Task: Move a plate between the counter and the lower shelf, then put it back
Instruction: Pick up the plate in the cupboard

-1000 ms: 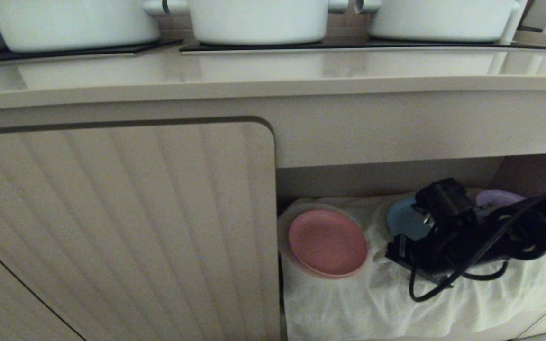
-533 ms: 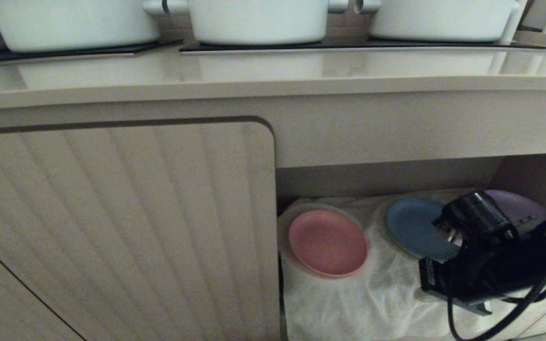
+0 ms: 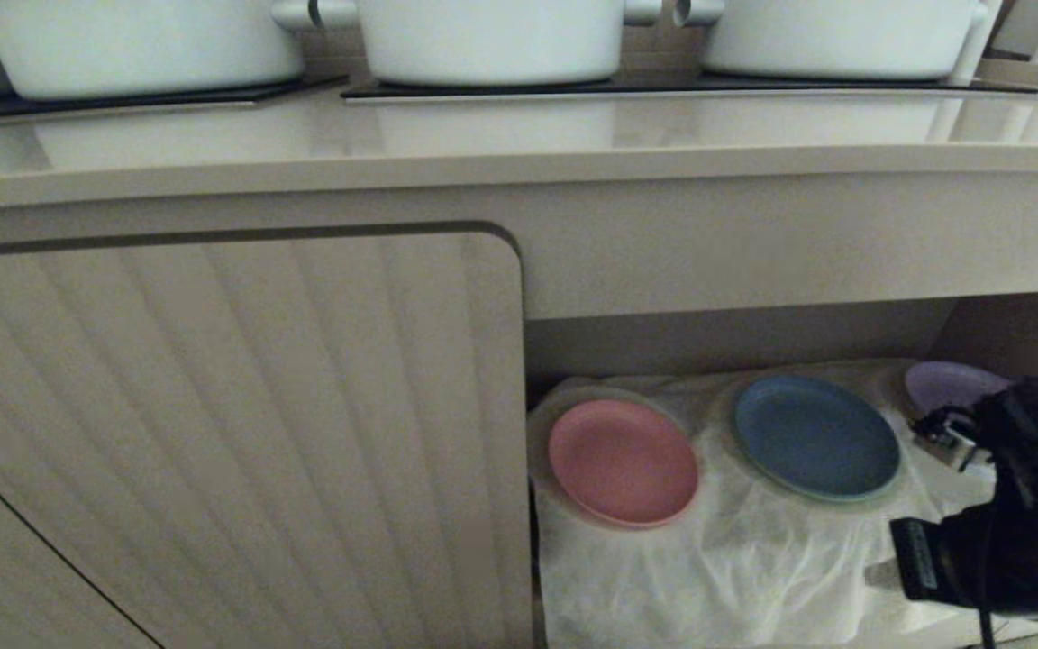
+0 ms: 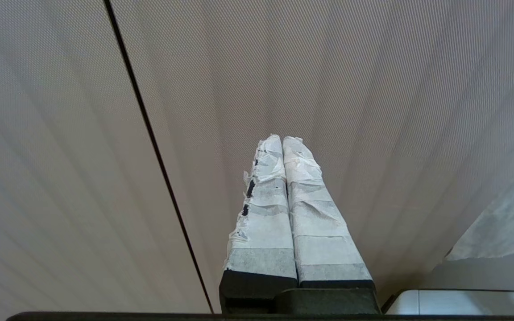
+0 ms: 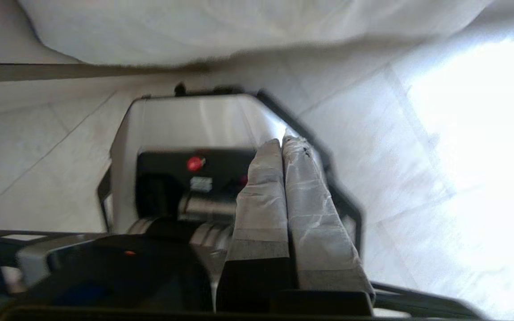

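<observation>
The pink plate [image 3: 623, 461] lies flat on a cloth-covered mound at the left end of the lower shelf [image 3: 735, 338], with nothing touching it. The counter [image 3: 519, 153] runs above. My right arm [image 3: 1024, 505] is at the head view's lower right, outside the shelf opening and well right of the plate. In its wrist view my right gripper [image 5: 282, 141] is shut and empty, pointing down over the robot's base. My left gripper [image 4: 282, 138] is shut and empty, parked facing the ribbed cabinet door [image 4: 373, 89].
A blue plate [image 3: 816, 437] and a purple plate [image 3: 947, 386] sit on the white cloth [image 3: 753, 559] to the right of the pink one. White pots [image 3: 492, 36] stand on the hob panels. The ribbed door [image 3: 231, 433] closes the cabinet on the left.
My right arm has drawn back out of the shelf, rightward and up, uncovering the blue plate. The pink plate has stayed where it was.
</observation>
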Controlling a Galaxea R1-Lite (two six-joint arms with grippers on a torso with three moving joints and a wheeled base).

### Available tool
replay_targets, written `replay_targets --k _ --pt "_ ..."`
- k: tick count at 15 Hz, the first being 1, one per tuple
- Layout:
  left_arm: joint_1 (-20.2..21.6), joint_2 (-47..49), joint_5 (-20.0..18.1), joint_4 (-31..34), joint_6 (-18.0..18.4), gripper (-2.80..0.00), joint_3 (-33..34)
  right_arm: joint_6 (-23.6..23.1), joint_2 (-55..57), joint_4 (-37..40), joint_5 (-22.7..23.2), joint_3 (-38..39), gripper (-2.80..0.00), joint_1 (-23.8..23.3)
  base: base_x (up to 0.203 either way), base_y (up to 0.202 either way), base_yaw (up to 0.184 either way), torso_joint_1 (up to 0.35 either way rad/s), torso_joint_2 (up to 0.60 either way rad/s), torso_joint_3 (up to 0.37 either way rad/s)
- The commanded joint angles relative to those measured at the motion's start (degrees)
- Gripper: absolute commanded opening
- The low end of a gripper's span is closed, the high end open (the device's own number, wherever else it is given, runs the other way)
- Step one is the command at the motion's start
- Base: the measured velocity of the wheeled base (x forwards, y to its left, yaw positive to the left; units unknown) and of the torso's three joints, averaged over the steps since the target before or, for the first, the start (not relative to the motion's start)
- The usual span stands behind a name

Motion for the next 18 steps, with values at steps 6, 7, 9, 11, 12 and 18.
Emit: replay_targets --k 6,7,9,11,12,18 --pt "0.0 0.0 0.0 0.0 0.0 -2.80 0.0 -11.7 -23.4 -4.5 -0.4 6.6 -2.80 -9.0 0.000 0.000 0.000 0.000 0.00 0.000" --pt "0.0 0.0 0.0 0.0 0.0 -2.80 0.0 -13.6 -26.8 -6.5 -0.4 9.0 -2.80 -9.9 0.000 0.000 0.000 0.000 0.00 0.000" --pt "0.0 0.0 0.0 0.0 0.0 -2.80 0.0 -17.3 -33.2 -13.5 -0.9 17.0 -2.80 -11.5 0.000 0.000 0.000 0.000 0.00 0.000" --pt "0.0 0.0 0.0 0.0 0.0 -2.80 0.0 -19.0 -39.1 -20.7 -3.0 24.8 -2.80 -11.7 0.000 0.000 0.000 0.000 0.00 0.000" --pt "0.0 0.0 0.0 0.0 0.0 -2.80 0.0 -19.5 -42.4 -23.1 -3.9 27.9 -2.80 -11.4 0.000 0.000 0.000 0.000 0.00 0.000" --pt "0.0 0.0 0.0 0.0 0.0 -2.80 0.0 -20.2 -61.5 -24.5 -4.9 37.1 -2.80 -11.4 0.000 0.000 0.000 0.000 0.00 0.000"
